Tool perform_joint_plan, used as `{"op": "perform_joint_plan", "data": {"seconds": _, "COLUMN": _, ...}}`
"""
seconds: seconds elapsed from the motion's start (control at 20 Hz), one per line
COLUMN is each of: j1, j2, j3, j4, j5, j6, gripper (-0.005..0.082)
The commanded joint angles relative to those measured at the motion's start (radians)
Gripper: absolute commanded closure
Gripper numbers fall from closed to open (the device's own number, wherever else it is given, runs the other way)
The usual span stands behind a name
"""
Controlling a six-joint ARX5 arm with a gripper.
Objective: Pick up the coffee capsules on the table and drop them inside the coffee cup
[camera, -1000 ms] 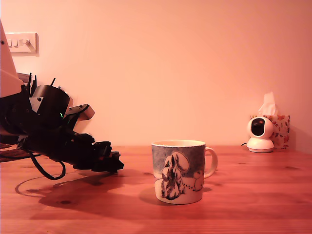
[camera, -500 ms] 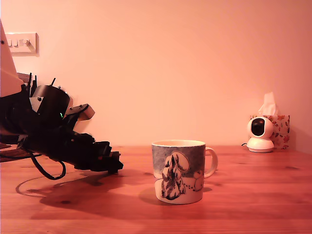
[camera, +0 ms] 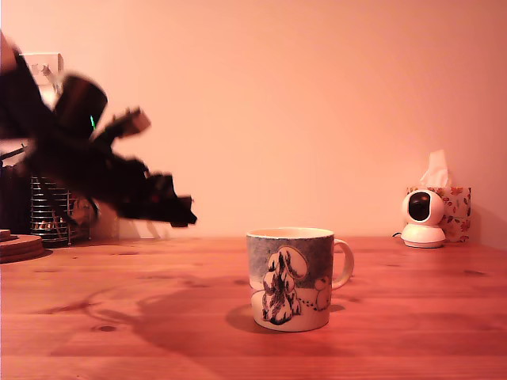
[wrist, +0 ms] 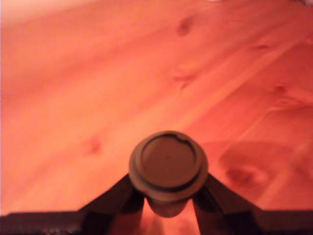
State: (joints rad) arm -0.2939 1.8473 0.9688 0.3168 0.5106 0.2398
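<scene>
Capsule (wrist: 168, 166) in pincer (wrist: 168, 200), flat rim facing wrist camera

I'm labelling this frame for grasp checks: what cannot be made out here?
- Exterior view: the black end effector is motion-blurred, so the capsule cannot be seen there.
- Exterior view: the inside of the white ceramic mug with the snowy tree drawing is hidden by its own wall.
- Wrist view: the lower body of the small dark round capsule is hidden by its rim and the fingers; the mug is out of frame.
</scene>
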Motion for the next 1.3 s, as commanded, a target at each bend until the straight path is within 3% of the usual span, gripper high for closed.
{"op": "perform_joint_plan", "data": {"seconds": 0.0, "j1": 0.000, "j2": -0.042, "j3": -0.003, "j4": -0.074, "j5": 0.019, "j6": 0.035, "gripper": 0.0713}}
{"op": "perform_joint_plan", "data": {"seconds": 0.15, "j1": -0.004, "j2": -0.127, "j3": -0.003, "j4": -0.211, "j5": 0.066, "j6": 0.099, "gripper": 0.0713}}
{"op": "perform_joint_plan", "data": {"seconds": 0.3, "j1": -0.019, "j2": -0.211, "j3": -0.003, "j4": -0.352, "j5": 0.074, "j6": 0.176, "gripper": 0.0712}}
{"op": "perform_joint_plan", "data": {"seconds": 0.65, "j1": -0.074, "j2": -0.316, "j3": -0.003, "j4": -0.537, "j5": 0.072, "j6": 0.264, "gripper": 0.0712}}
{"op": "perform_joint_plan", "data": {"seconds": 1.25, "j1": -0.103, "j2": -0.364, "j3": -0.003, "j4": -0.668, "j5": 0.068, "j6": 0.267, "gripper": 0.0712}}
